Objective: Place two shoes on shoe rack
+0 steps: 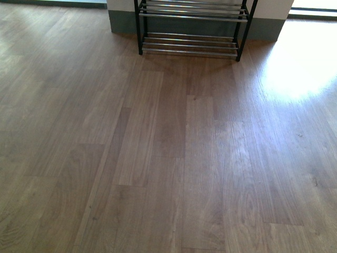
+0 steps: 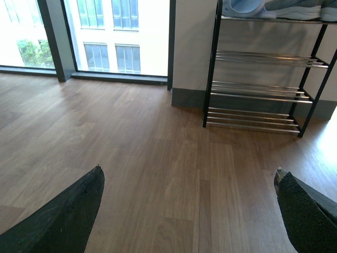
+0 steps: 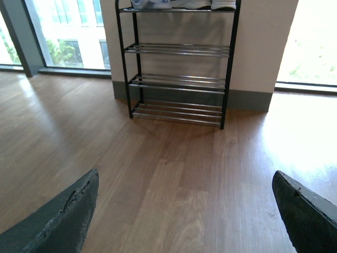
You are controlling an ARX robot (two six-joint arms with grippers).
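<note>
The shoe rack point(image 1: 192, 45) stands against the far wall, black frame with chrome rod shelves; the front view shows only its lowest tiers, bare. In the left wrist view the rack point(image 2: 263, 89) carries a light-blue slide point(image 2: 243, 6) and a grey sneaker point(image 2: 297, 9) on its top visible shelf. In the right wrist view the rack point(image 3: 179, 79) shows shoe soles point(image 3: 181, 4) at the upper edge. My left gripper point(image 2: 189, 182) is open and empty over bare floor, far from the rack. My right gripper point(image 3: 185, 179) is open and empty too.
Wooden plank floor point(image 1: 158, 158) stretches from me to the rack. A white wall with grey skirting point(image 3: 253, 100) is behind the rack. Floor-to-ceiling windows point(image 2: 105, 37) lie to the left; bright sunlight glares on the floor point(image 1: 300, 63) at the right.
</note>
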